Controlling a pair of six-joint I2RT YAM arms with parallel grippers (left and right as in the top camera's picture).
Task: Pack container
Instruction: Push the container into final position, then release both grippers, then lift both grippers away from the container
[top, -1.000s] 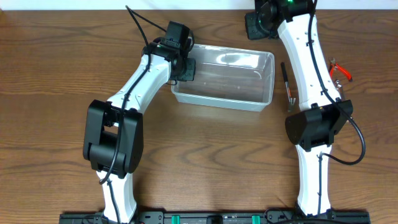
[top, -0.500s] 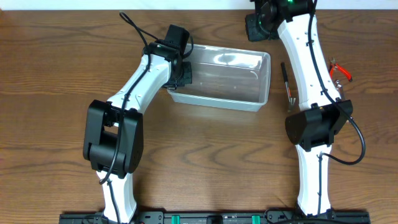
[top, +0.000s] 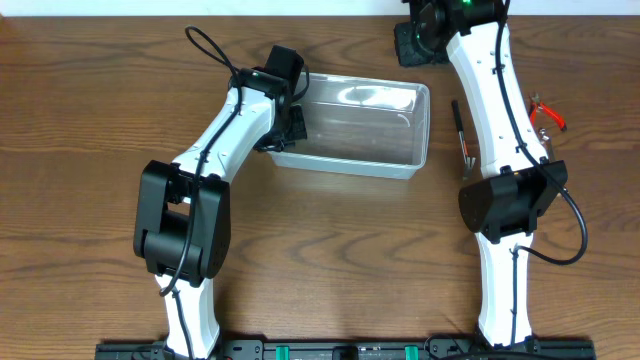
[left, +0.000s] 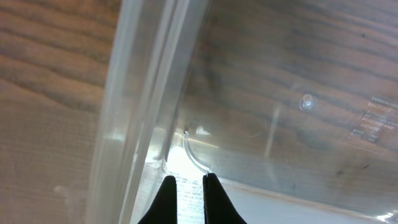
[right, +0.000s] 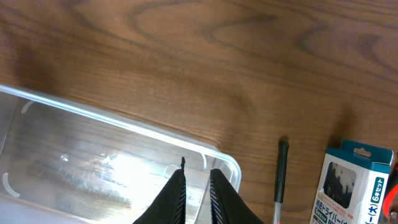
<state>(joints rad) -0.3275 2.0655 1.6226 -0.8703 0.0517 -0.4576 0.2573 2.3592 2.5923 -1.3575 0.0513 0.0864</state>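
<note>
The container (top: 352, 164) is a clear plastic tub lying across the far middle of the table, and it holds nothing. My left gripper (top: 292, 112) is at its left end. In the left wrist view the left gripper (left: 185, 182) is shut inside the container's corner (left: 144, 93). My right gripper (top: 420, 36) hangs above the table just beyond the tub's far right corner. In the right wrist view the right gripper (right: 198, 175) is part open and empty above the container rim (right: 124, 127).
A thin black-handled tool (top: 461, 131) lies right of the tub and also shows in the right wrist view (right: 281, 171). Red-handled pliers (top: 548, 112) lie at the far right. A small blue-and-white box (right: 357, 186) lies beside the thin tool.
The container has slid to the left and turned slightly, with the left gripper pushing its left end from inside. The right arm has not moved.
</note>
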